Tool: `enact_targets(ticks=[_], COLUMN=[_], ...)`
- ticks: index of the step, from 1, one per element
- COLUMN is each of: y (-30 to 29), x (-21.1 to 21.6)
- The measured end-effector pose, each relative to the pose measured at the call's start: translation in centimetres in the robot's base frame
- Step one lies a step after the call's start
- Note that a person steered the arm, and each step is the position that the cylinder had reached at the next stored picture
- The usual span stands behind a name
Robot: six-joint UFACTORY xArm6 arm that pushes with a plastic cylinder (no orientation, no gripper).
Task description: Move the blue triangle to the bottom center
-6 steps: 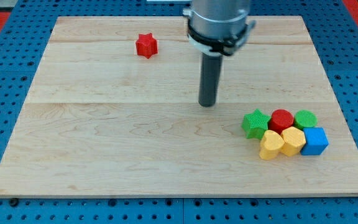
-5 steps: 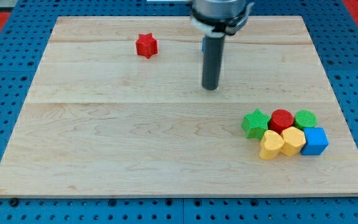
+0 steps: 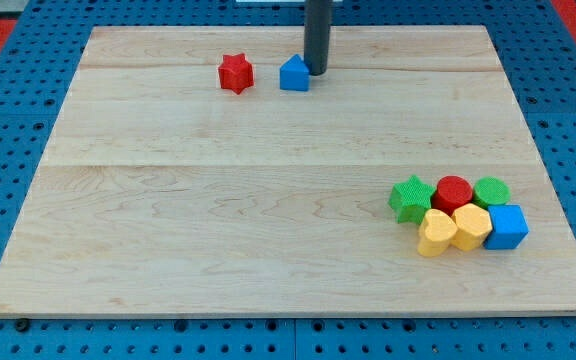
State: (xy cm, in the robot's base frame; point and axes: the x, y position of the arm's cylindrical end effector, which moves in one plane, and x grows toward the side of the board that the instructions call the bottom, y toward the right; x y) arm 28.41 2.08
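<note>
The blue triangle (image 3: 293, 74) lies on the wooden board (image 3: 218, 220) near the view's top, just right of the red star (image 3: 235, 73). My tip (image 3: 316, 71) stands right beside the blue triangle, at its right edge and slightly toward the top, touching or nearly touching it. The rod rises straight up out of the view's top.
A cluster of blocks sits at the view's lower right: a green star (image 3: 410, 198), a red cylinder (image 3: 453, 191), a green cylinder (image 3: 491, 190), two yellow blocks (image 3: 436, 232) (image 3: 471, 226) and a blue cube (image 3: 507, 227). A blue pegboard (image 3: 8, 200) surrounds the board.
The rod has moved from the board's middle toward the view's top. The blue triangle, hidden behind the arm before, now shows just left of the tip.
</note>
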Motion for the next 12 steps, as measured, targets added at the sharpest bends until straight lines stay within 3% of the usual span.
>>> enact_targets(ticks=[2, 4, 5, 7, 11, 12], y=[-8.1, -12.6, -13.4, -18.2, -16.8, -14.5], x=[1.6, 7.6, 12.6, 15.6, 25.4, 25.3])
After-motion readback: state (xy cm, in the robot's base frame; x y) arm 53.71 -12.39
